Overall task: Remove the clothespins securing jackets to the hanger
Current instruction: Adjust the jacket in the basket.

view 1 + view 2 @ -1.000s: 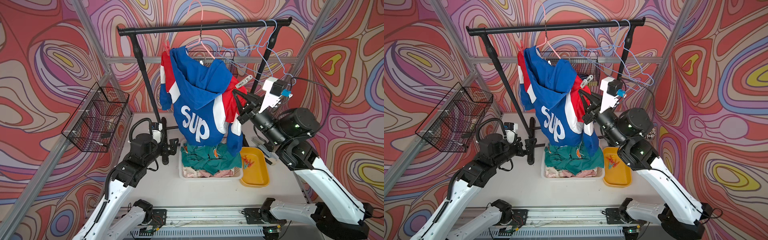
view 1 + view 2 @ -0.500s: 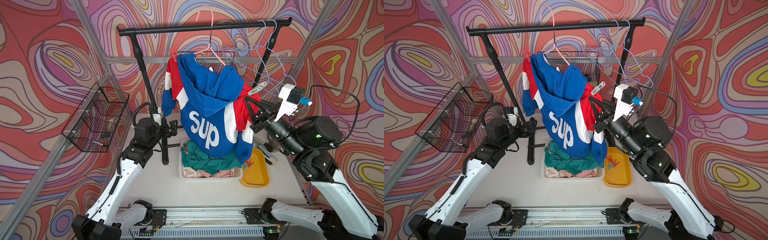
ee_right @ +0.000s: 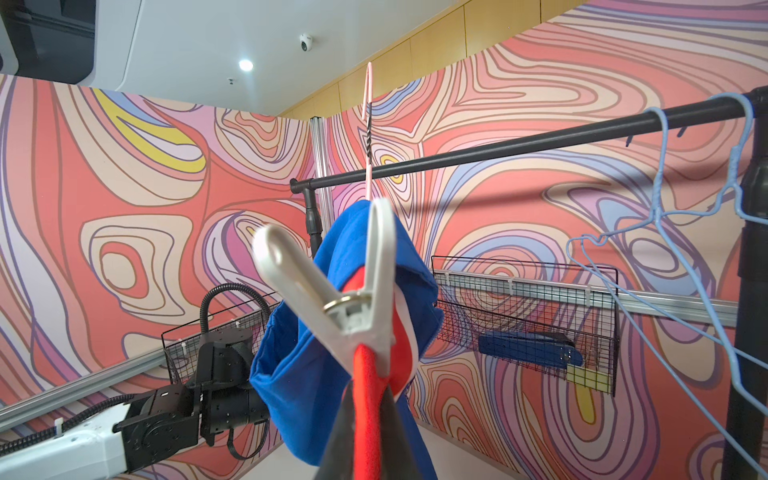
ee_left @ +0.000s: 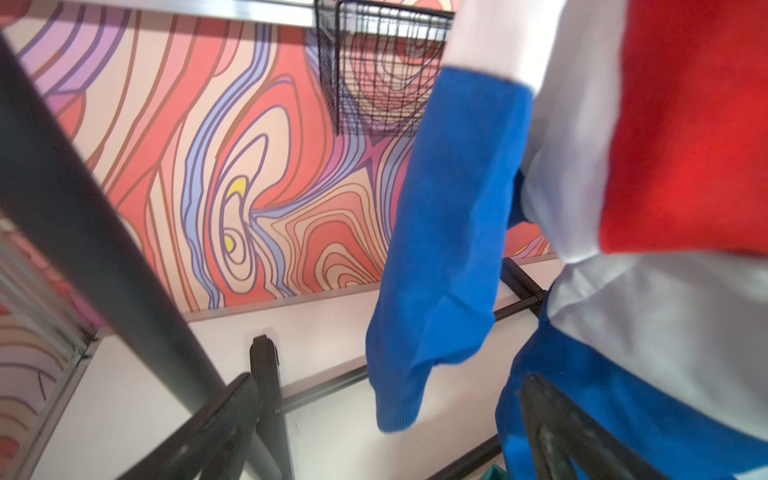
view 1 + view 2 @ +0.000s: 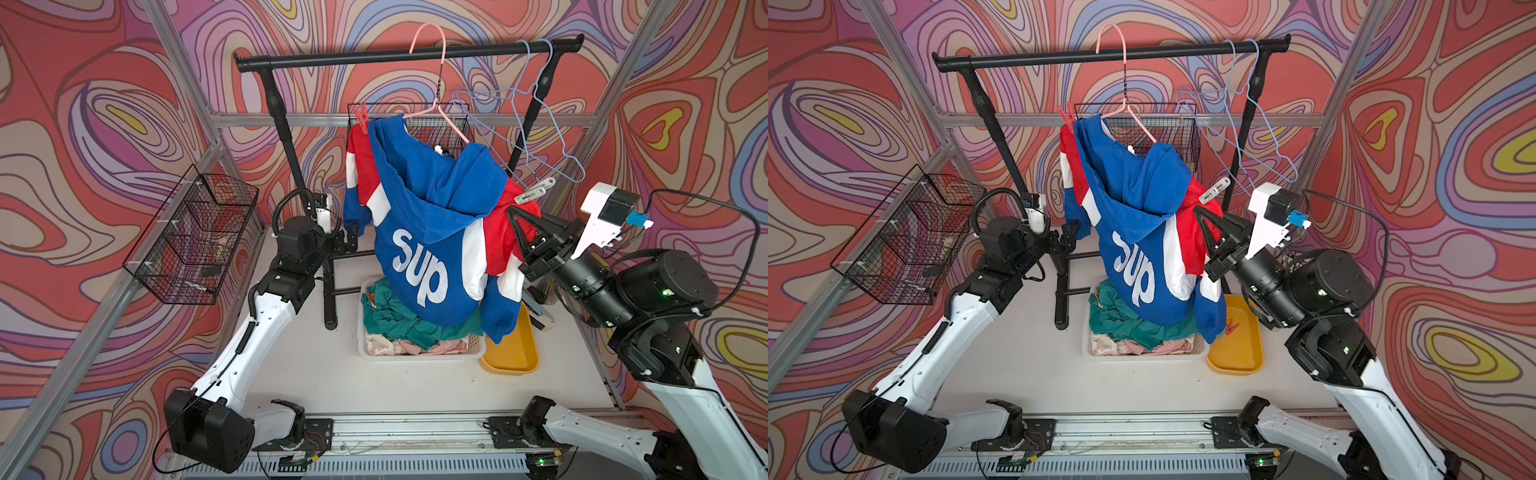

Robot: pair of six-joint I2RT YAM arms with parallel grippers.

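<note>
Red edge of jacket (image 5: 415, 224) pinched by right pincer (image 3: 368, 401) under grey clothespin (image 5: 535, 191); left pincer (image 5: 346, 242) spread beside sleeve (image 4: 440, 249).

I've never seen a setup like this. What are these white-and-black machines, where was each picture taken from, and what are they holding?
They are two robot arms at a white table, each ending in a two-fingered gripper. The two wide pictures come from one camera head looking down; the close-ups come from a camera on each wrist. A blue, red and white hooded jacket hangs on a pink wire hanger, clipped by a grey plastic clothespin and a coral-red clothespin. The right gripper is shut on the jacket's red cloth close beside the grey one; the left gripper is open and empty. On the table sit a white basket of clothes and a yellow tray.
</note>
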